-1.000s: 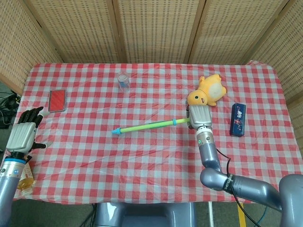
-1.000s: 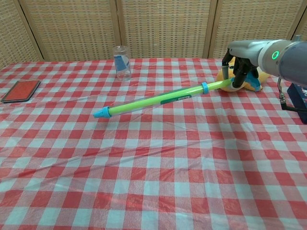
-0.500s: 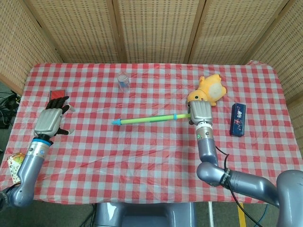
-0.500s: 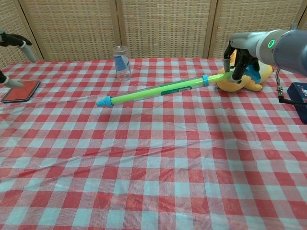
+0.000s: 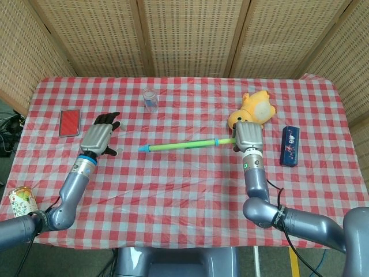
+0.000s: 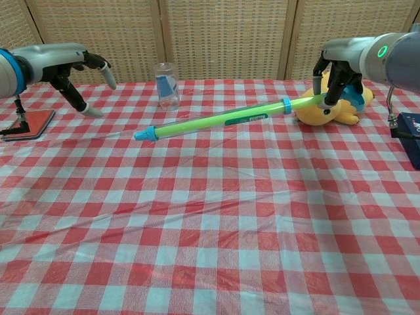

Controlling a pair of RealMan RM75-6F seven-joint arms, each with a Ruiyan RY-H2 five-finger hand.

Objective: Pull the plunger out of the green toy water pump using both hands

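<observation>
One green toy water pump (image 5: 187, 144) is held above the checked table (image 5: 173, 190), its long axis lying left to right, the blue tip pointed at the left hand (image 5: 99, 138), whose fingers are spread and hold nothing. Its other end is clamped in the right hand (image 5: 248, 136). One yellow plush toy (image 5: 256, 109), one blue box (image 5: 289, 145), one red notebook (image 5: 70, 122), one bottle (image 5: 21, 200) and one clear cup (image 5: 150, 98) are counted.

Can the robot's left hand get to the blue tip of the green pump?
Probably yes. The left hand is open, and only bare tablecloth lies between it and the blue tip of the pump.
</observation>
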